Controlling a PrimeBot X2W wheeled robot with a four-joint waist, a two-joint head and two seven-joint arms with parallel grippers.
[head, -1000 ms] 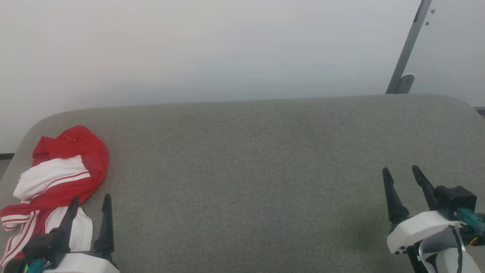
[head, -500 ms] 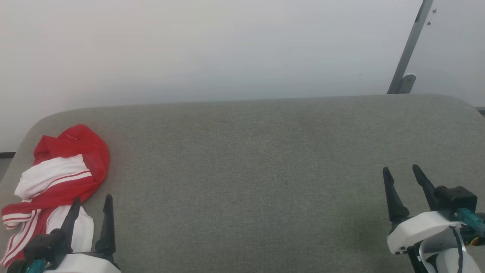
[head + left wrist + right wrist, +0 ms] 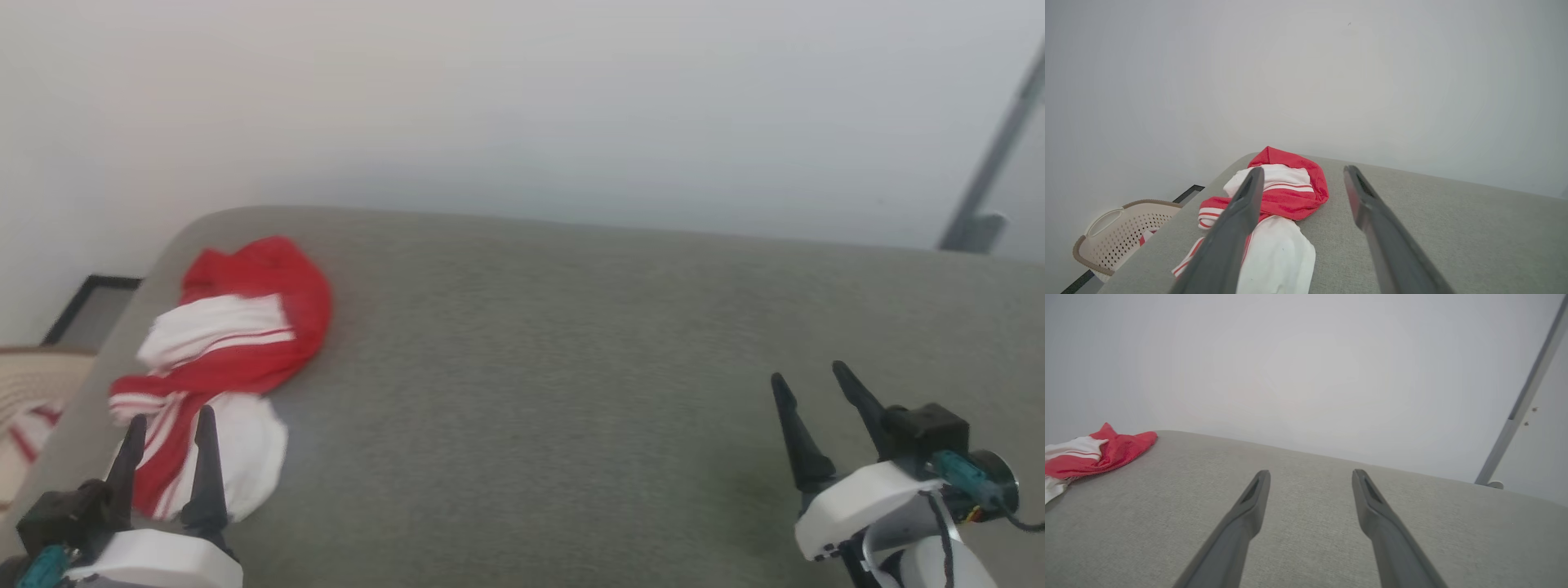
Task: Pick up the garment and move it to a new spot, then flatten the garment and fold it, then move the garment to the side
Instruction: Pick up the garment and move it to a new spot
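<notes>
Your left claw (image 3: 171, 413) has its jaws spread wide and holds nothing. It hangs at the near left with its tips over the white near end of the garment (image 3: 237, 327); they do not touch the cloth. Your right claw (image 3: 807, 371) is just as wide and empty, well apart at the near right over the bare grey surface (image 3: 571, 367).

The garment lies crumpled in a heap at the left end of the surface. By my reading, nothing is done yet: lifting, moving, flattening, folding and setting aside all remain.

The left wrist view gives you a clear look at a perforated cream basket (image 3: 1122, 232) down beyond the surface's left edge, with something red and white inside. The right wrist view shows the slanted grey post (image 3: 1527, 400) at the far right.
</notes>
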